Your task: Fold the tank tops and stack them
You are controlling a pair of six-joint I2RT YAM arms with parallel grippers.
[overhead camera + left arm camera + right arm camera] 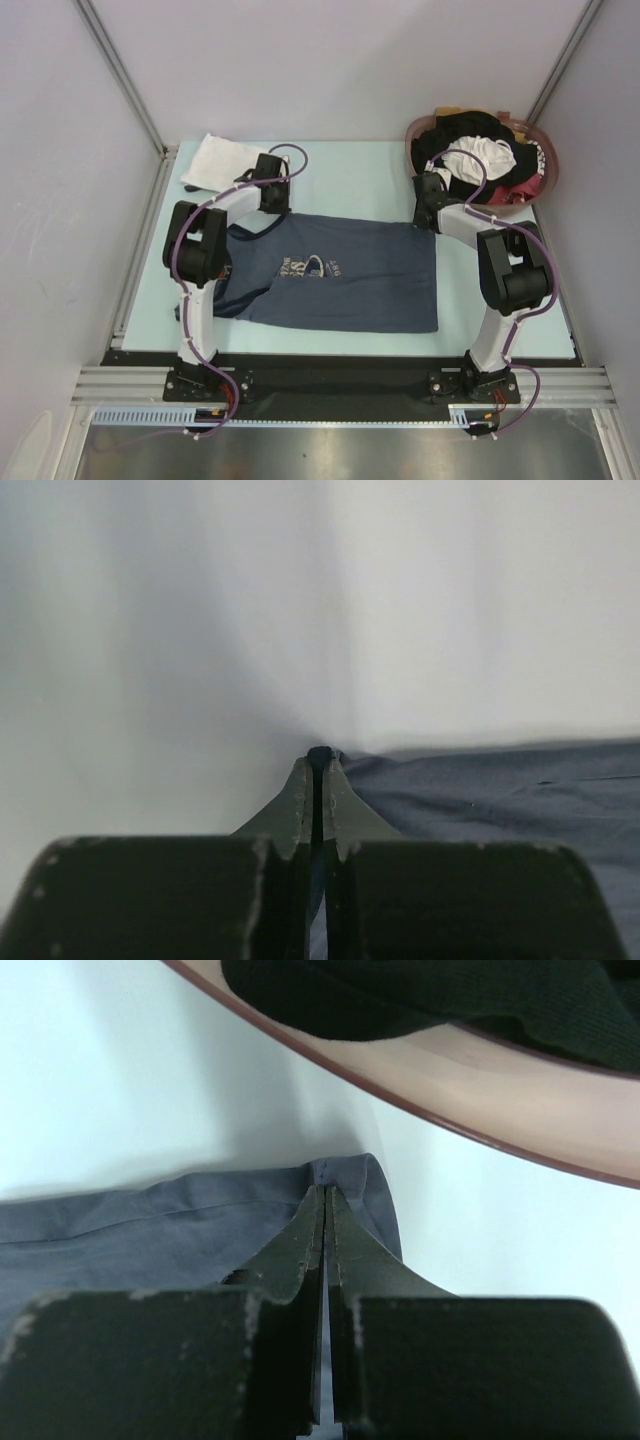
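Slate top pinched for its fold

Slate top [340, 275] lies flat on the table [350, 180]. The left gripper [319, 770] is clamped on its far strap end, the right gripper [326, 1205] on its far hem corner. The next move likely calls for an even lift toward the near edge. The white top [220, 160] sits far left.

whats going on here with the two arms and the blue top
Both arms are on the slate-blue tank top, spread flat on the table. The left gripper and right gripper are each pinched shut on its far edge, one toward each end. The white tank top lies folded at the far left; a basket of other clothes sits far right.
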